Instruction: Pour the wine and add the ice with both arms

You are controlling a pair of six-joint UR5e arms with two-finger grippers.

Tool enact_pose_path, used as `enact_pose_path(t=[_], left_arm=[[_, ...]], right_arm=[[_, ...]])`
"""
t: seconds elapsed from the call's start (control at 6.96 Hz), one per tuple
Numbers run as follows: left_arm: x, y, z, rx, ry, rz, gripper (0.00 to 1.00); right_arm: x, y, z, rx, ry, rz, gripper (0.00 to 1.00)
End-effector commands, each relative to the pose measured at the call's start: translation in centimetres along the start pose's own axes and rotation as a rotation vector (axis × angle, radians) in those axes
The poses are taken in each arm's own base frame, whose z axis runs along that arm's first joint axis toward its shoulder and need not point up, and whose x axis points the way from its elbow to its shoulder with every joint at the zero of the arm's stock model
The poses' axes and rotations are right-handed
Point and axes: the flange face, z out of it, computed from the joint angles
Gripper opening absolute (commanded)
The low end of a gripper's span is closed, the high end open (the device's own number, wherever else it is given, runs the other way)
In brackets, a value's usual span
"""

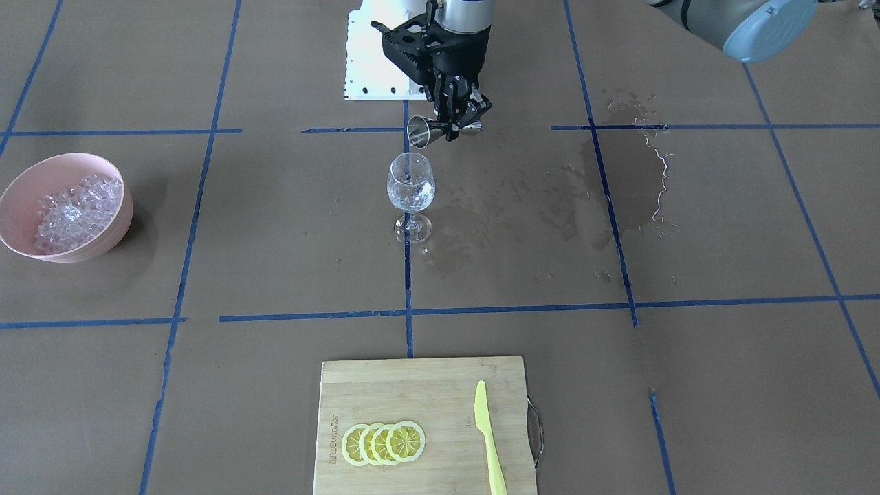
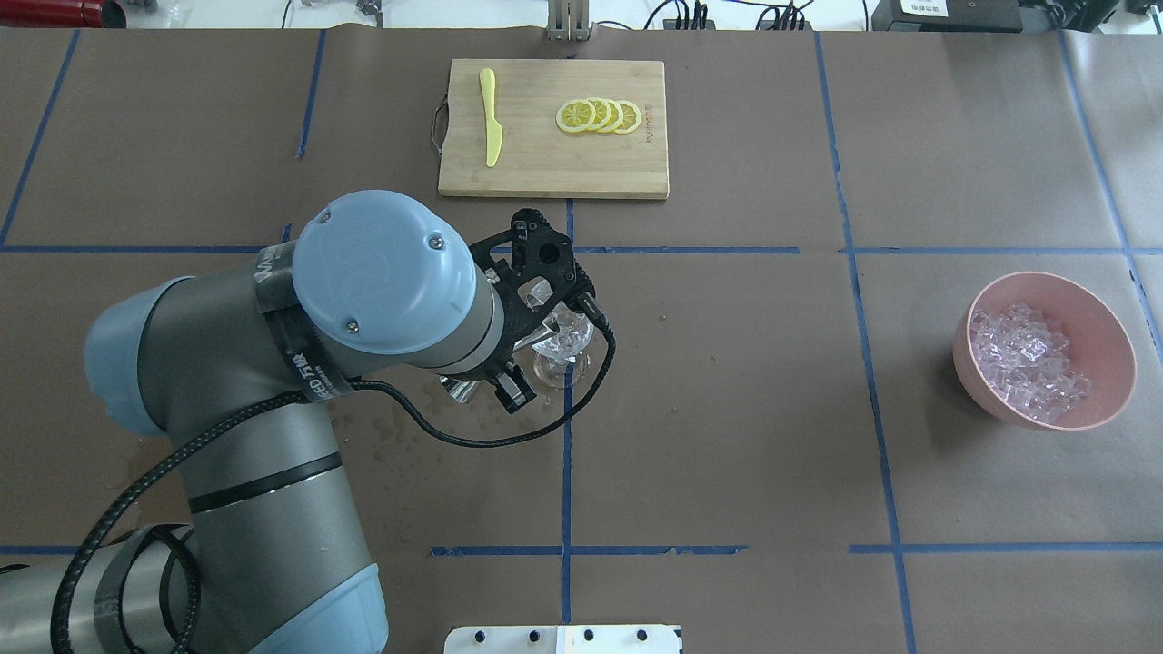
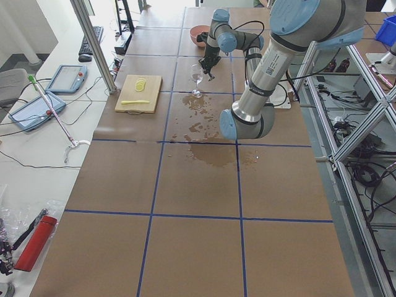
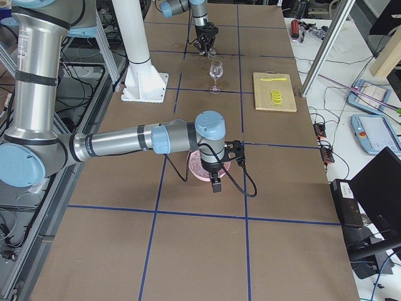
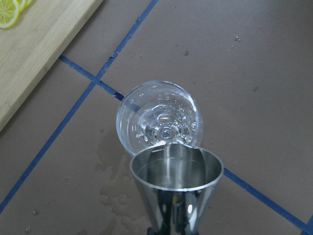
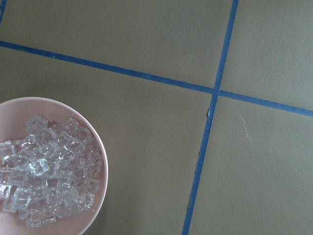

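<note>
Pinches a steel jigger in the left tool, long axis near level, mouth just above the glass holding a little wine. Cannot tell spread or pinch for the right tool; hangs nearer the ice in the bowl.

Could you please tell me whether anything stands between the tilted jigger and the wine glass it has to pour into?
Nothing visible does. The left gripper holds the jigger tilted, with its mouth just above the open rim of the wine glass. In the left wrist view the glass's bowl lies directly beyond the jigger's lip, with no object between them.
</note>
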Motion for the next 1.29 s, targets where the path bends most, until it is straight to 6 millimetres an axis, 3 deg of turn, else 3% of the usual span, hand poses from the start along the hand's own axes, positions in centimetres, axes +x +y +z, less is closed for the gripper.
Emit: enact_pose_path(t=[0.0,0.86,1.15], left_arm=[[0.3,-1.2,0.3,-0.043,-0.014,-0.007,0.00],[0.5,-1.9,0.4,-0.113,-0.033,-0.015,0.00],[1.1,-3.7,0.5,-0.163,-0.050,-0.022,0.00]], right_arm=[[0.0,0.0,0.0,0.000,0.000,-0.001,1.00],[0.1,0.0,0.1,-0.002,0.000,0.001,1.00],[0.1,0.0,0.1,-0.002,0.000,0.001,1.00]])
